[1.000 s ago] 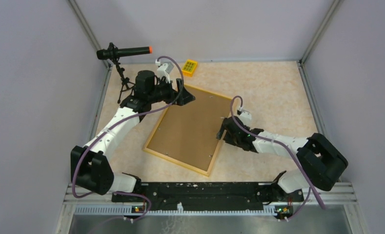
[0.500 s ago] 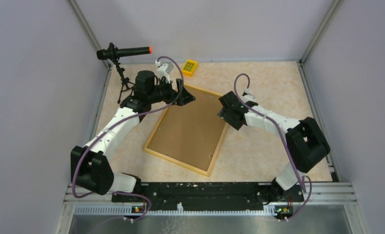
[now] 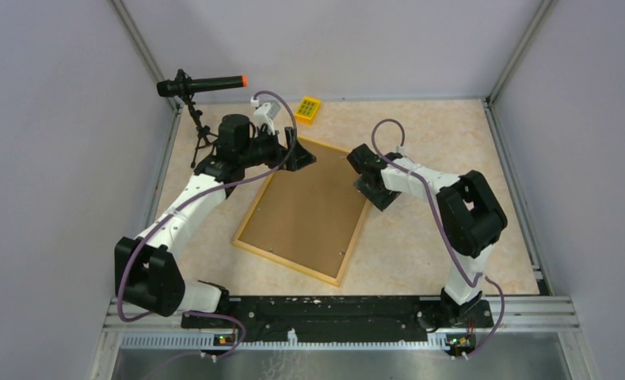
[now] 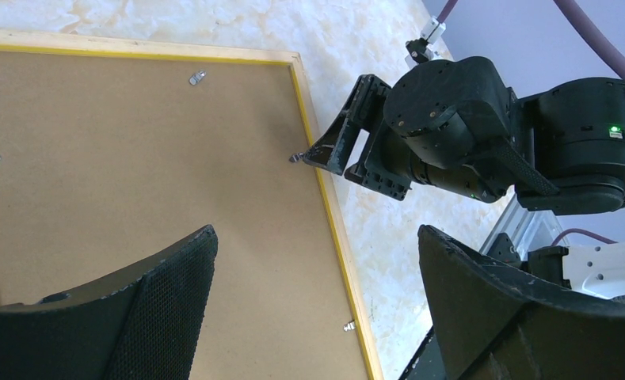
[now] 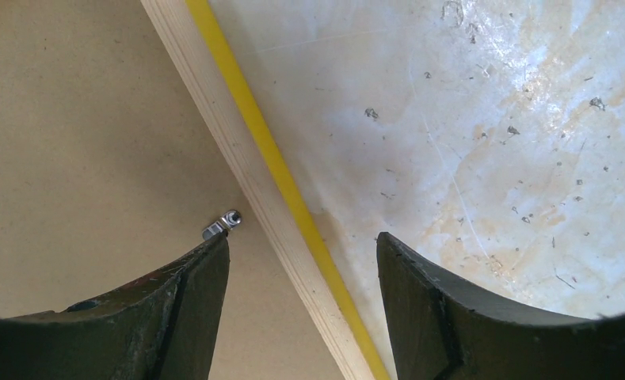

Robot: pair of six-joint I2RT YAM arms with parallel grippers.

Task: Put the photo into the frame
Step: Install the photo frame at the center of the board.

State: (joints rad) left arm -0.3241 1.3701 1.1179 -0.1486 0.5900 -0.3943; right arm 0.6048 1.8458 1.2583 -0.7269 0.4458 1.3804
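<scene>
The frame (image 3: 287, 263) lay on the counter (image 3: 436, 134), brown board (image 3: 305, 210) up. The left end effector (image 4: 317, 237) gaped empty above it; the right end effector (image 5: 302, 239), open, straddled its rail unclamped.

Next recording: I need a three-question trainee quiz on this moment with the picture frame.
1. Fill in: the left gripper and right gripper both stand ____.
2. True or false: the brown cardboard backing board lies within the light wooden picture frame.
3. Whose fingertip sits right beside a small metal clip at the board's edge? A left gripper, B right gripper.
Key: 1 open; 2 true; 3 B.
</scene>
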